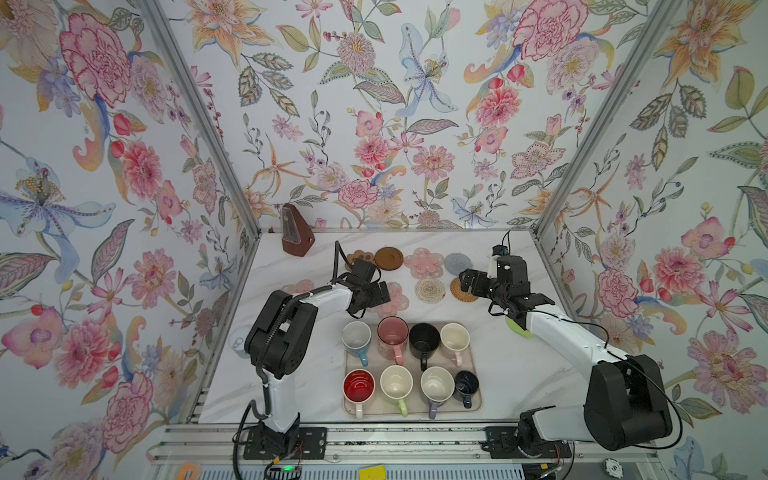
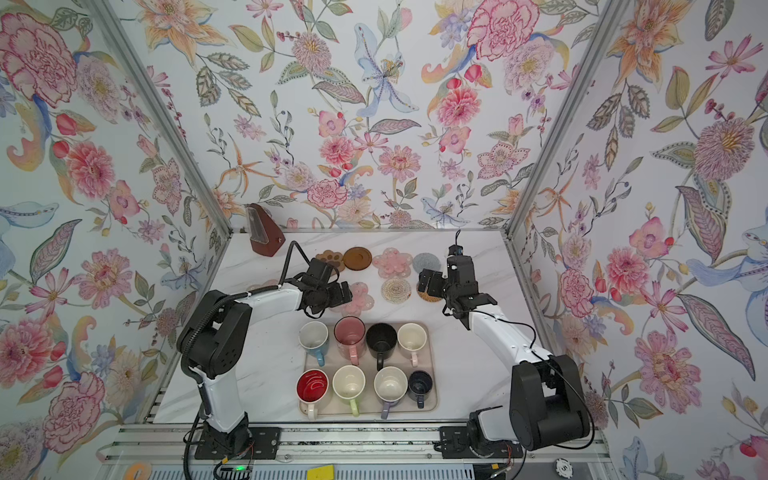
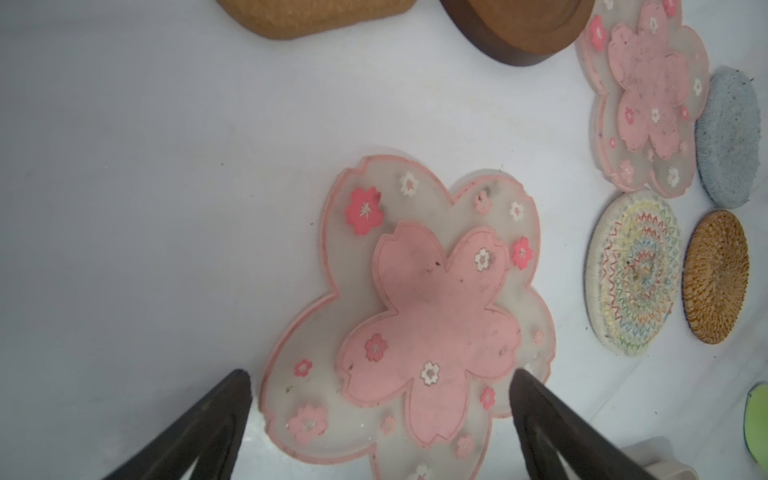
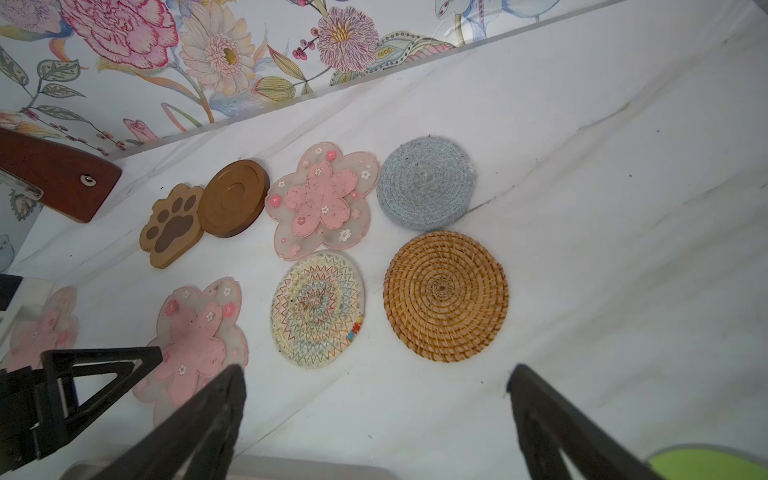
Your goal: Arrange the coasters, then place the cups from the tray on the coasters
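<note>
Coasters (image 4: 445,296) are laid in two rows on the tabletop (image 1: 519,374) beyond the tray (image 1: 417,410), on which eight cups (image 1: 424,338) are kept; left hand (image 3: 380,374) and right hand (image 4: 374,370) are held spread and empty above the rows, so arranging is judged nearly done and a cup pickup is called for next.

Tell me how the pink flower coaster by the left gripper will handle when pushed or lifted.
The flower coaster looks thin and translucent, like soft silicone, so it probably flops if lifted by one edge. It lies flat on the table, leaving little rim to pinch. Its rubbery look suggests it would drag, not glide, when pushed.
</note>
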Controlling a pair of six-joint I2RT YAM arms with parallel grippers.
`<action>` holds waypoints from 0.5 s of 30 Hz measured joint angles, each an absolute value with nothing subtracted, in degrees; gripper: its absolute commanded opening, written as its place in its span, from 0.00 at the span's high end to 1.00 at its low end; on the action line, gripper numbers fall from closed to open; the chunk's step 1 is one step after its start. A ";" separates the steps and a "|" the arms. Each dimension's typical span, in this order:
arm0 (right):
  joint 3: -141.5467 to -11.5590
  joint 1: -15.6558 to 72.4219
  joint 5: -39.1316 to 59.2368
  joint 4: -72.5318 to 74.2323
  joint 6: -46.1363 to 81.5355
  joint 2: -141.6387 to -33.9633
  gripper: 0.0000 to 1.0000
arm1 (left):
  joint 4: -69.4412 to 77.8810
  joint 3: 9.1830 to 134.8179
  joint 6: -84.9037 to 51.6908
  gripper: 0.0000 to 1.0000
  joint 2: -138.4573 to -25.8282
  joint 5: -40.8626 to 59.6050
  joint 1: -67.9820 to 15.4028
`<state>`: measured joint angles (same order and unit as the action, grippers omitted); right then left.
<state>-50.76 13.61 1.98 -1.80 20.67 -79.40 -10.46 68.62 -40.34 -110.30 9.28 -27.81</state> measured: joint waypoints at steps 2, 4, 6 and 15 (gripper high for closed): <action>-50.76 13.45 1.98 -1.80 20.67 -79.33 0.01 | -10.09 69.36 -40.38 0.01 -111.00 9.61 -27.90; -50.76 13.34 1.98 -1.80 20.67 -79.26 0.01 | -9.32 69.91 -40.53 0.01 -111.55 10.02 -28.03; -50.74 13.13 1.98 -1.80 20.67 -79.22 0.01 | -8.49 70.48 -40.84 0.01 -112.16 10.31 -28.27; -50.48 13.08 1.98 -1.80 20.67 -79.15 0.01 | -7.77 72.20 -41.85 0.01 -113.21 11.53 -29.02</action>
<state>-50.48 13.08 1.98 -1.80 20.67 -79.15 -7.77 72.20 -41.85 -113.21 11.53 -29.02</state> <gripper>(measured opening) 0.992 0.989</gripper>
